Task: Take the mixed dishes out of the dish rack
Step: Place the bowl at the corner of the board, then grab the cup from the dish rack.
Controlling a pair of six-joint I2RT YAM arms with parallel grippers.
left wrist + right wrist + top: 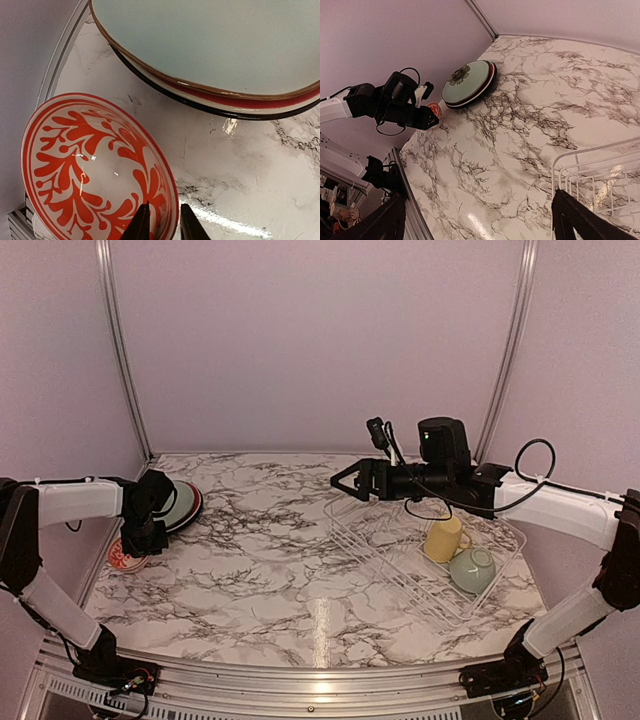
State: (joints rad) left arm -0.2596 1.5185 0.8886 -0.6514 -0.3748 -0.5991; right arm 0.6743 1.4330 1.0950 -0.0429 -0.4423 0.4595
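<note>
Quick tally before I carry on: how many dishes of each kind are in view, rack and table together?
Plates: 3, green plate, red-rimmed plate, black-rimmed plate
Bowls: 2, red patterned bowl, green bowl
Mugs: 1, yellow mug
Total: 6

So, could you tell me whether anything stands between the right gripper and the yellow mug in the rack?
Nothing visible does. The right gripper hangs open over the far left corner of the dish rack; the yellow mug stands further right, only wire between. The pale green bowl lies beyond it.
</note>
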